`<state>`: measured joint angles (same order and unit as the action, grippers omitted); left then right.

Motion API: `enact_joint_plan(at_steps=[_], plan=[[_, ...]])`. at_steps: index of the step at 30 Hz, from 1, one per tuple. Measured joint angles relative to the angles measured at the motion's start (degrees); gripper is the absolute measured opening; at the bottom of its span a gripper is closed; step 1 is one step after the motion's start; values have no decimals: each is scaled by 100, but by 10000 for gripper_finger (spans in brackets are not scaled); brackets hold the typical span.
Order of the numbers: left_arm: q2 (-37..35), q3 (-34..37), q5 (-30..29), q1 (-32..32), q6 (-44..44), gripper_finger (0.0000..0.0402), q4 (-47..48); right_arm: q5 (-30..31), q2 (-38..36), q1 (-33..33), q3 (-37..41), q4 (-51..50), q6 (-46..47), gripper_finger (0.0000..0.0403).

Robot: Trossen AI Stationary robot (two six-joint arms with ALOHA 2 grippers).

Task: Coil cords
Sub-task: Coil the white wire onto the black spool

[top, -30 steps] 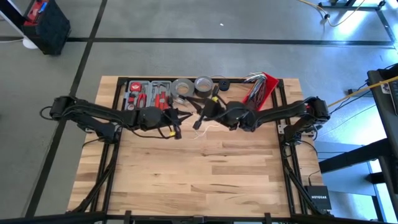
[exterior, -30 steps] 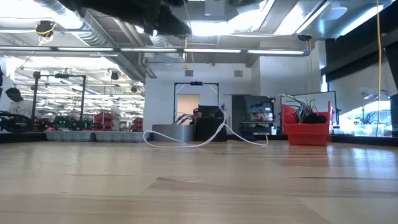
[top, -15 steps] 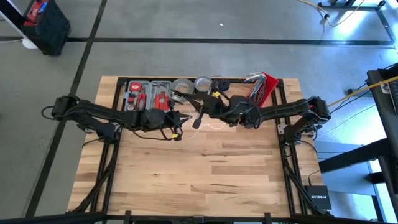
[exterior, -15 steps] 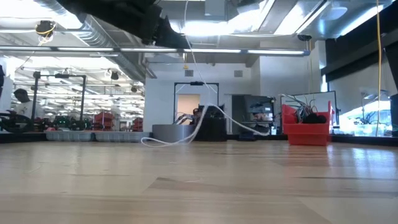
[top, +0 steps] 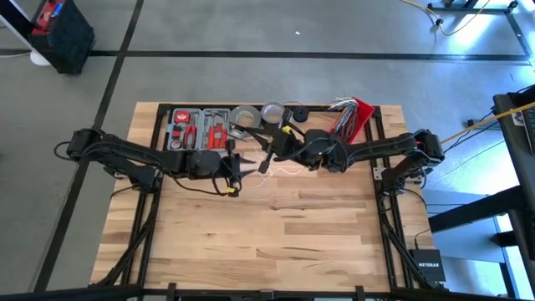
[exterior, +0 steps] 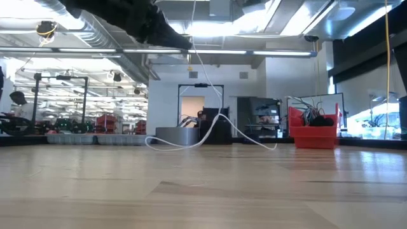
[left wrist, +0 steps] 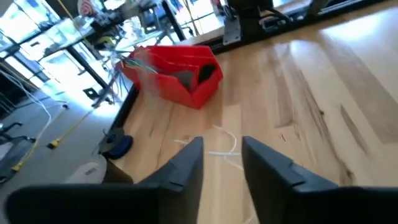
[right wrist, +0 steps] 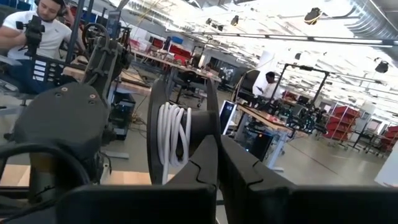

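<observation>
The white cord (exterior: 205, 83) rises from its loops on the table (exterior: 150, 212) up out of the low view. Several turns of it (right wrist: 174, 134) are wound against a round black disc (right wrist: 155, 124) at my right gripper (right wrist: 216, 146), which is shut and held above the table's far middle (top: 269, 153). My left gripper (left wrist: 222, 152) stands open just left of it (top: 248, 164), nothing between its fingers; loose cord (left wrist: 221, 146) lies on the wood beyond them. My right gripper holds the wound white cord and its black disc (right wrist: 186, 140) at the free ends of its shut fingers. The fingers themselves hide the exact place of contact. The coil stands upright, clear of the table, and the cord's free length hangs from it to the tabletop.
A tool tray (top: 199, 127), two tape rolls (top: 245, 117) (top: 273, 111) and a red bin of wires (top: 351, 119) line the far edge. The near half of the wooden table (top: 267, 234) is bare wood.
The white cord, which lay low on the table, has been drawn up in a steep line from its loops as my right gripper rose. My left gripper's fingers now stand apart in the high view, where they were together before.
</observation>
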<state>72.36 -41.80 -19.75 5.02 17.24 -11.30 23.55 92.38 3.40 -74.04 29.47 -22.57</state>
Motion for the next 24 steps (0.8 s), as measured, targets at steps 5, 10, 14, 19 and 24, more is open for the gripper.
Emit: enact_joint_plan(at_steps=[5,10,14,19,24], plan=[[1,-7,8,-41,9,146,-329,-2,2,0,0,3,-2,5],[28,-11,-32,-227,-212,155,-555,-17,2,0,0,2,-22,5],[33,-9,-50,-298,-362,155,-290,-20,2,0,1,-22,-22,5],[35,-9,-96,-314,-315,155,31,-22,2,0,4,-109,-24,5],[34,-9,556,-334,-533,155,-461,-70,4,0,4,-54,-24,5]])
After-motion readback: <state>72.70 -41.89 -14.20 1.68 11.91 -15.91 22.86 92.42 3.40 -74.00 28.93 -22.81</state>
